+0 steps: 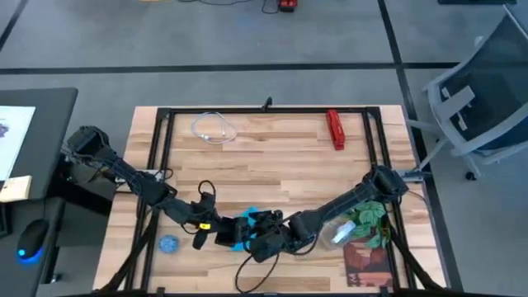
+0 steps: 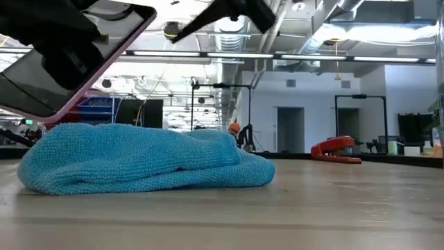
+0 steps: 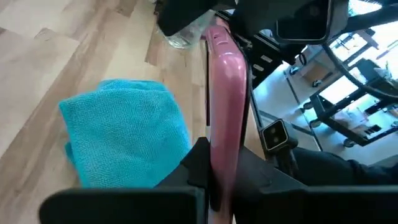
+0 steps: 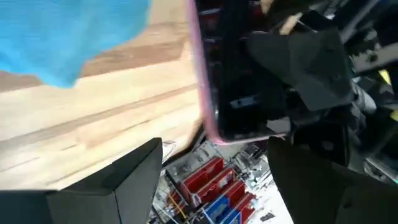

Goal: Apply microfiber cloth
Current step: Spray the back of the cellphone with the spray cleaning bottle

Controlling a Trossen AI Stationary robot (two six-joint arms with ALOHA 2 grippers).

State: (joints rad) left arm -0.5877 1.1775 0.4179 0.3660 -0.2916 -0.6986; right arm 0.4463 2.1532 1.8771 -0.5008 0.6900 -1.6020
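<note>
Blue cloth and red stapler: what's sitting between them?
Nothing: only bare wooden table lies between the microfiber cloth and the red stapler, as the low view shows.

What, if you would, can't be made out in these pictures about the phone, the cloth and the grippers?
- Smartphone: the left wrist view shows only its pink edge; the low view cuts it off at the frame edge.
- Microfiber cloth: in the high view the two grippers cover most of it.
- Right gripper: the high view is too small to show whether it touches the phone.
- Left gripper: clamps the phone's edge.
</note>
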